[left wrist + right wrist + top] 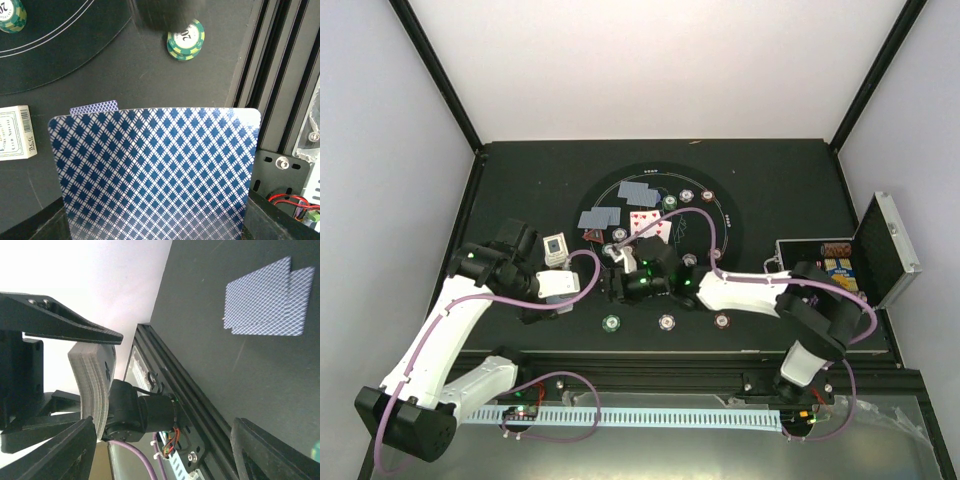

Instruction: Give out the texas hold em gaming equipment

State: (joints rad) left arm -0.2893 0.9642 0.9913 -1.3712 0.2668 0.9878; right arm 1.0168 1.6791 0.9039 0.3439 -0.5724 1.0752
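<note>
a: what has the left gripper (556, 286) got?
b: it's clamped tight on the deck of cards (155, 170). the blue lattice back fills its wrist view. from the right wrist the stack shows edge-on between two black jaws, at the left side of the table (780, 200).
a: and the right gripper (164, 430)?
b: its fingers (65, 450) stand wide apart with nothing between them. it points left at the deck from just beside it and doesn't touch it.
a: what's round them?
b: a white card box (557, 247) lies just far of the left gripper. near of both grippers, a green chip (611, 322), a pale chip (666, 322) and a red chip (722, 321) sit in a row along the near edge.
a: farther out?
b: a face-down pair (598, 218) lies overlapped far of the right gripper, with a second face-down pair (635, 190) beyond it. face-up cards (645, 222) with red pips lie to the right of the first pair. an open case (885, 245) sits at the right edge, well apart from the cards.
</note>
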